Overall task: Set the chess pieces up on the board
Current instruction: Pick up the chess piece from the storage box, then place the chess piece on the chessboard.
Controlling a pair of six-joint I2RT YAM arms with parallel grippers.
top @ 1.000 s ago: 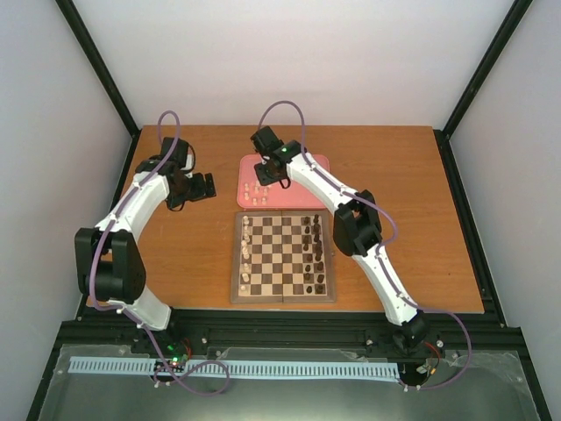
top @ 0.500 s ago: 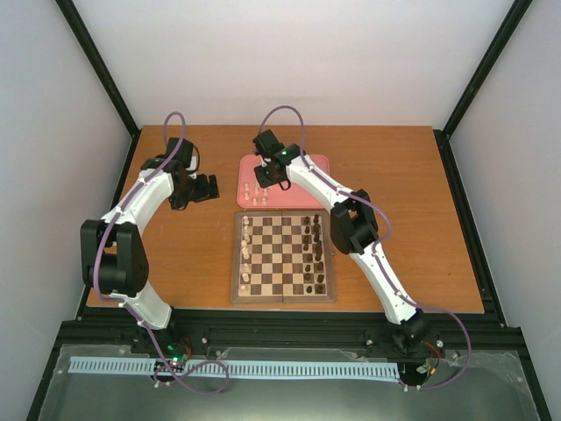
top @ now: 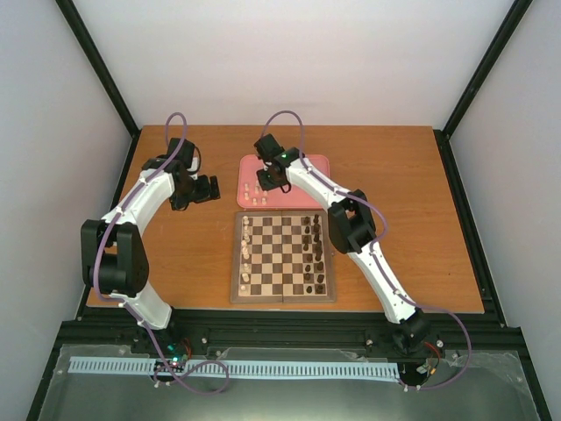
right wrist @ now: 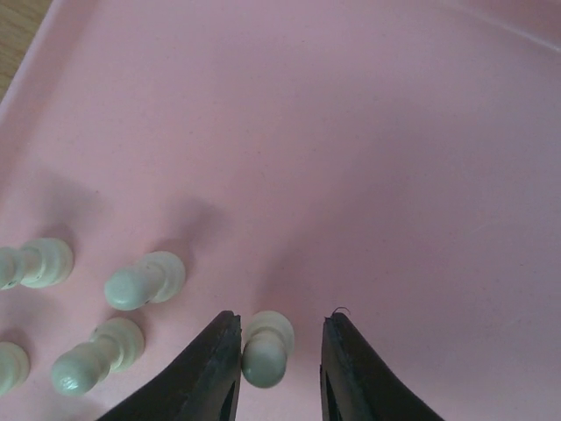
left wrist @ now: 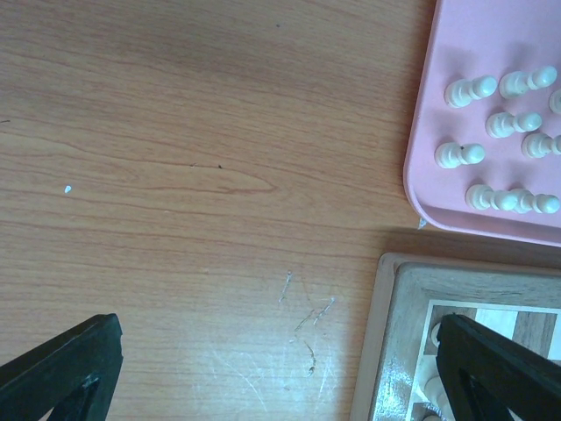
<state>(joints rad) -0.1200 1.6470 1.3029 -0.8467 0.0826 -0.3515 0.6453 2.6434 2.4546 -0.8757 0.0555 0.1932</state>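
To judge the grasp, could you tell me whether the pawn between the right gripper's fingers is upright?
Upright: the pawn stands base-down, head up, on the pink tray.

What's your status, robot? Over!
Left gripper open, empty, over bare table by the board. Right gripper open, straddling one cream pawn on the pink tray. Neighbour pawns clear of the fingers. Over.

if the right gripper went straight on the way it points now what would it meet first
Most likely the cream pawn that sits between the fingers of the right gripper, then the pink tray beneath it.
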